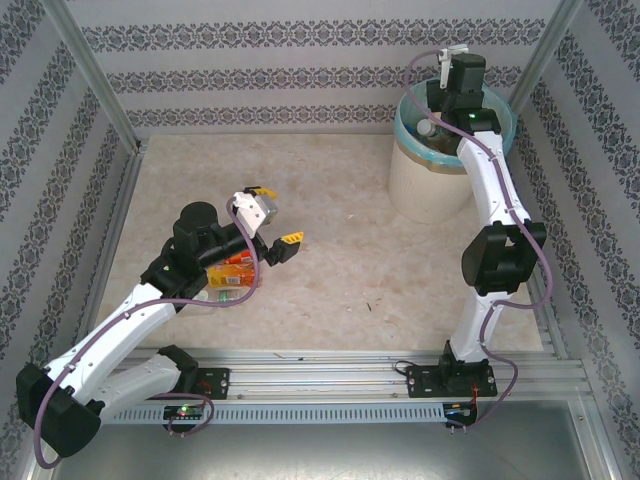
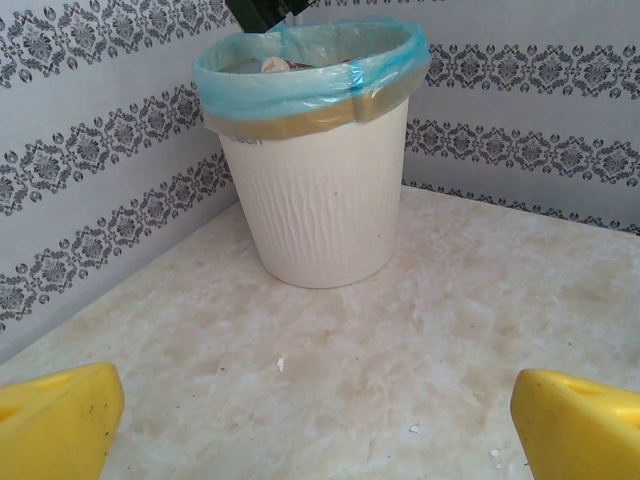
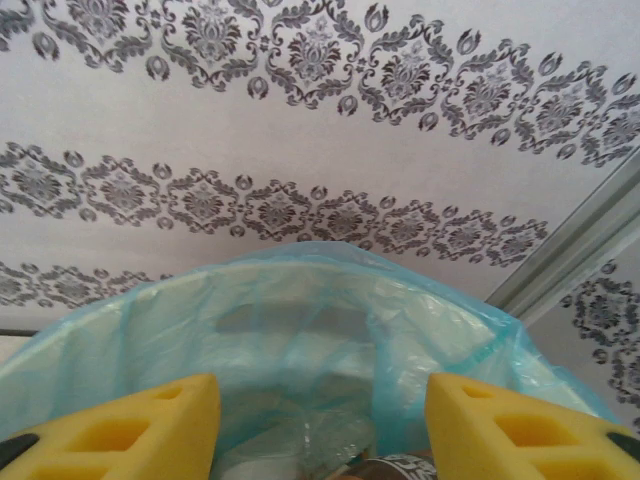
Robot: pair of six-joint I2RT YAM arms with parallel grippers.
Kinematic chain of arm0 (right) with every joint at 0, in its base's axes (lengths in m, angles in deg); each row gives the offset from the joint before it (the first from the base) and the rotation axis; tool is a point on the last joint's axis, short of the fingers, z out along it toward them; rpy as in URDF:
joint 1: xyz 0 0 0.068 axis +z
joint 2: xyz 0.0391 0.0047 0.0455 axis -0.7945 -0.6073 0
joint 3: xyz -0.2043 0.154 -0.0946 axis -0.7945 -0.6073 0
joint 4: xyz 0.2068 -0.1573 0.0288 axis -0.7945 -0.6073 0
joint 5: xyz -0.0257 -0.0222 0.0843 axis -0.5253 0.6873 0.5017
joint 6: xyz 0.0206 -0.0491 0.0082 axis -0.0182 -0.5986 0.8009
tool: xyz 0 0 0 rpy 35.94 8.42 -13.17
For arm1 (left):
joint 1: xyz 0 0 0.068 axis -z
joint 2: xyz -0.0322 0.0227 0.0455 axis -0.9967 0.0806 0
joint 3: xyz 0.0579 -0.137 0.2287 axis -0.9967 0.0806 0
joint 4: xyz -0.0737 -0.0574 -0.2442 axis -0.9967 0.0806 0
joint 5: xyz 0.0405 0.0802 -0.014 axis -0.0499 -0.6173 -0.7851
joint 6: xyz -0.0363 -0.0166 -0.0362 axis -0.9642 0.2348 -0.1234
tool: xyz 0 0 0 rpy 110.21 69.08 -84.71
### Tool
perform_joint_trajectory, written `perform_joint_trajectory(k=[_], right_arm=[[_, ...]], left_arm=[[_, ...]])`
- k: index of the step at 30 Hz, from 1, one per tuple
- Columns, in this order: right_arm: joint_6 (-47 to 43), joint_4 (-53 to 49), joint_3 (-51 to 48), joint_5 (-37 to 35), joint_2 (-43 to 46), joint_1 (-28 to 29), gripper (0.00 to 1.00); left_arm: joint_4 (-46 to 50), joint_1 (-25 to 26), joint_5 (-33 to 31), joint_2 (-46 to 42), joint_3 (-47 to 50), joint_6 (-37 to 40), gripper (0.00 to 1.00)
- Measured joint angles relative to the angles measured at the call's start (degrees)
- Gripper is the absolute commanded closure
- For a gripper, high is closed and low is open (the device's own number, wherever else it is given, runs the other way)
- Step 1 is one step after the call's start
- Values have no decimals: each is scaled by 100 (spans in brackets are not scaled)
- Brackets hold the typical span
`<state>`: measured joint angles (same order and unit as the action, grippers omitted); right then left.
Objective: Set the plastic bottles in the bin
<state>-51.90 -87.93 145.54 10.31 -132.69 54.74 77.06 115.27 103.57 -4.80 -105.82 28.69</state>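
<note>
Top view: the left gripper [image 1: 277, 218] stood wide apart left of centre, with the plastic bottles [image 1: 232, 272] lying under its arm. The right gripper [image 1: 455, 72] hung over the bin [image 1: 425, 190] at upper right.

Left wrist: its fingers [image 2: 60, 420] were spread, the bin ahead.

Right wrist: its fingers [image 3: 130, 430] were parted above a clear bottle [image 3: 300, 445] inside the liner.

The bottles were probably light, slick and crushable, so a gentle mid-body grip seemed best.

Bin [image 2: 320, 200] is showing a cream-white wall. Its liner [image 2: 300, 70] is reading translucent light blue, going tan under the fold. Walls [image 1: 300, 70] are showing white with dark grey floral bands. Table [image 1: 360, 260] is showing beige marbling. Left gripper [image 1: 277, 215] and right gripper [image 3: 320, 420] are both showing yellow pads. Right arm [image 1: 495, 190] is showing white links, black joints. Cable [image 1: 40, 440] is reading purple. 1 plastic bottle [image 1: 235, 262] near the table's left edge is showing an orange label.
</note>
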Motion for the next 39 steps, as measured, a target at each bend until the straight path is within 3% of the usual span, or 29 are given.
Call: perform_joint_trajectory(k=[6, 13, 22, 27, 32, 39], right_arm=[[269, -59, -31, 125, 2, -4, 57], [885, -170, -601, 247, 44, -177, 61], [1510, -463, -227, 841, -186, -363, 60], [1797, -737, 44, 1036, -319, -402, 46], [1910, -905, 70, 1163, -168, -380, 41], [1768, -614, -404, 1161, 1222, 125, 40]], left_arm=[[2, 0, -2, 0, 0, 2, 0], [2, 0, -2, 0, 7, 26, 0], [98, 0, -153, 15, 4, 22, 0], [765, 0, -813, 247, -437, -63, 0], [1812, -7, -1893, 656, -1414, -293, 0], [3731, -568, -2684, 1143, -2085, -688, 2]])
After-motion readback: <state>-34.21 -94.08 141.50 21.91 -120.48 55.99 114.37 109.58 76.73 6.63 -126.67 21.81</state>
